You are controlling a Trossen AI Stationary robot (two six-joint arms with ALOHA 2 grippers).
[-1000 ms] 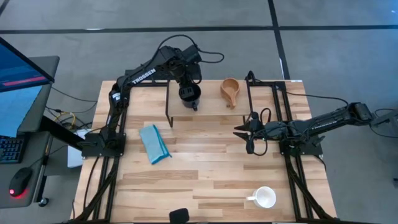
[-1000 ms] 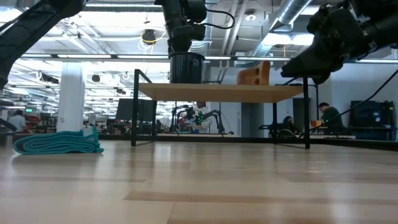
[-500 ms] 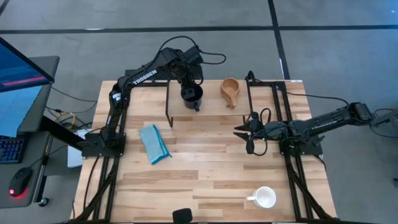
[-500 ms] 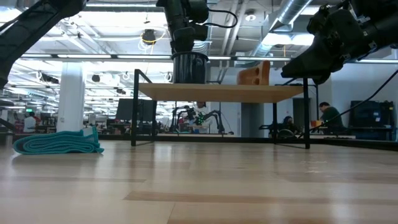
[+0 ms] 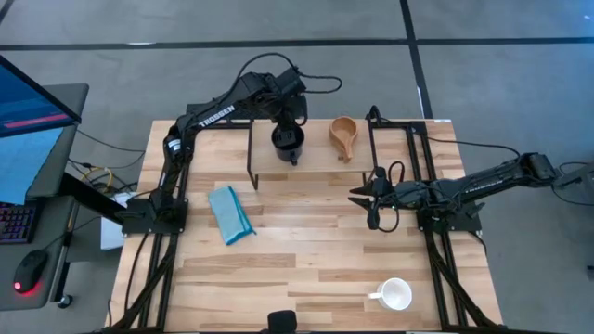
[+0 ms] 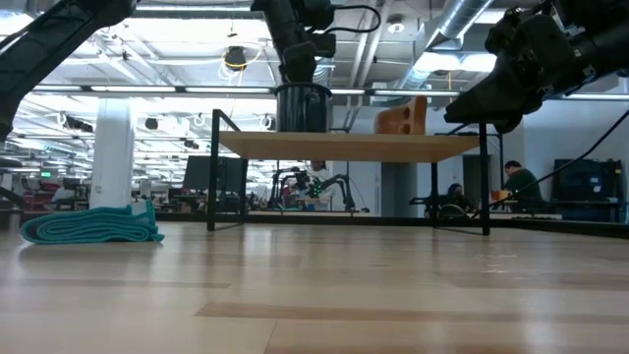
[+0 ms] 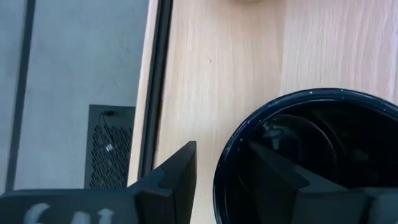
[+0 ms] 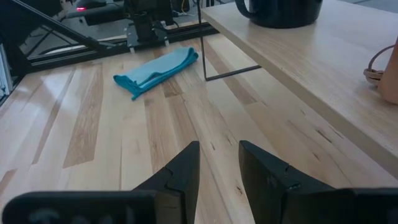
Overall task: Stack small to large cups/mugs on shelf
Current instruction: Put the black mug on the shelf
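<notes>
Upper centre of the high view: our left gripper [image 5: 289,147] has its fingers [image 7: 177,177] parted around the dark mug's [image 5: 287,142] rim, one inside, one outside, over the shelf [image 6: 344,146]. We judge placement done; next comes drawing the gripper away. Right gripper [image 5: 360,199] waits mid-bench, fingers apart, empty. Count: three cups, namely dark mug, wooden cup [image 5: 343,135] on shelf, white mug [image 5: 394,295] lower right.

I see the light wooden tabletop [image 5: 306,250] carrying a low plank-topped shelf [image 5: 320,153] along its far edge. A folded blue cloth [image 5: 230,213] lies left of centre; a white mug [image 5: 396,295] sits near the front right corner.
</notes>
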